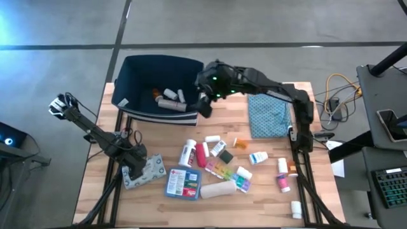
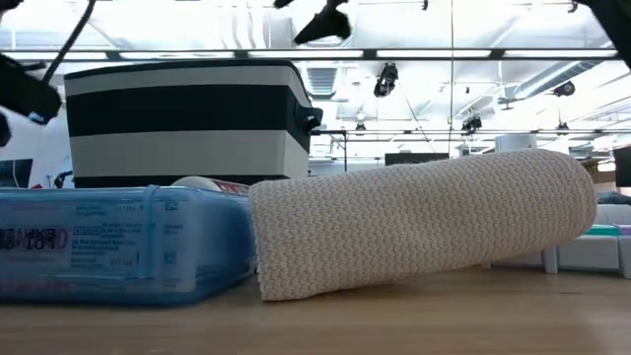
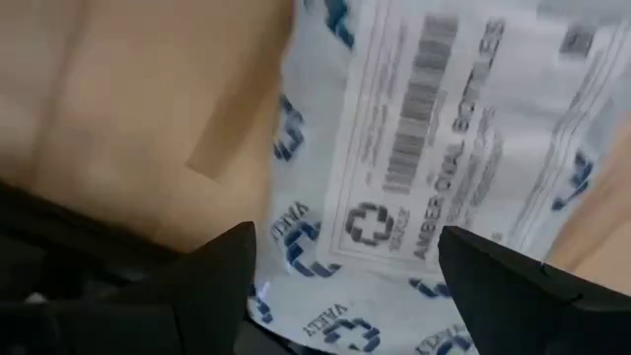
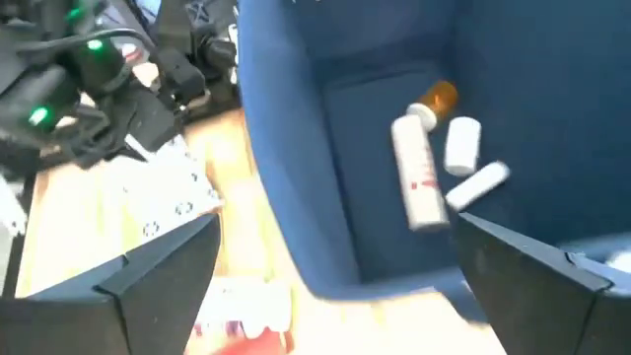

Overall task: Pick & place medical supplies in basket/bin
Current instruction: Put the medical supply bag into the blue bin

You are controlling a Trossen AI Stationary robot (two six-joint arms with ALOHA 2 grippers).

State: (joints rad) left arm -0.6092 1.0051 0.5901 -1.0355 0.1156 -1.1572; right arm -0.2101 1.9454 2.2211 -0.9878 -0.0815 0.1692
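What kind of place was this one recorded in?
Probably a robotics lab or open workshop hall. The wooden table stands on bare concrete floor, the low view shows a high ceiling with strip lights, and a keyboard sits on a desk beside the rig.

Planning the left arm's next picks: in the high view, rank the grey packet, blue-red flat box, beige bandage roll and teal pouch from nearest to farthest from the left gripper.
1. Grey packet: right under the left gripper, at the table's front left.
2. Blue-red flat box: just to the packet's right.
3. Beige bandage roll: beyond the box, front centre.
4. Teal pouch: far across, on the right side.
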